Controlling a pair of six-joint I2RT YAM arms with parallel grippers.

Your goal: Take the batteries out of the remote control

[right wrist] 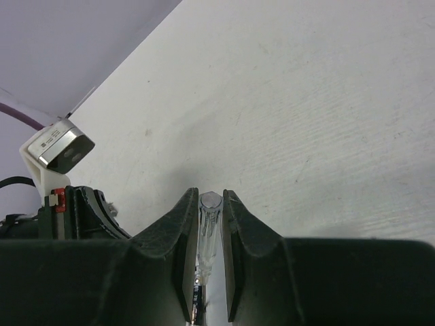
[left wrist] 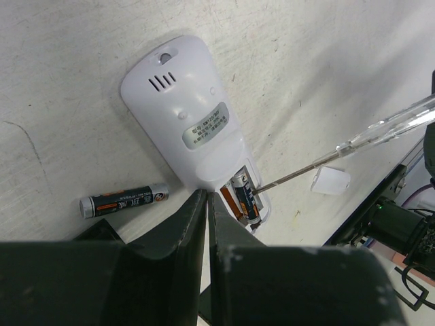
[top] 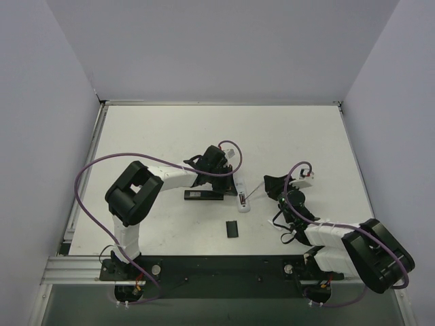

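Closed on nothing visible, our left hand (left wrist: 208, 201) sits at the open end of the remote (left wrist: 182, 102), our right hand (right wrist: 209, 204) grips the screwdriver (left wrist: 380, 132), and we should lever its tip gently under the battery (left wrist: 246, 197) in the bay, a second battery (left wrist: 122, 202) lying loose alongside.

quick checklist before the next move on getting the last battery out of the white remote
1. Right gripper clamped on the screwdriver: ok.
2. Screwdriver tip at the open compartment of the white remote: ok, it reaches in beside the second battery.
3. First battery out: ok, it lies on the table beside the remote.
4. Last battery out: not ok, it sits in the compartment.
5. Left gripper steadying the remote: cannot tell. Its nearly shut fingers sit at the compartment end, but the contact is hidden.
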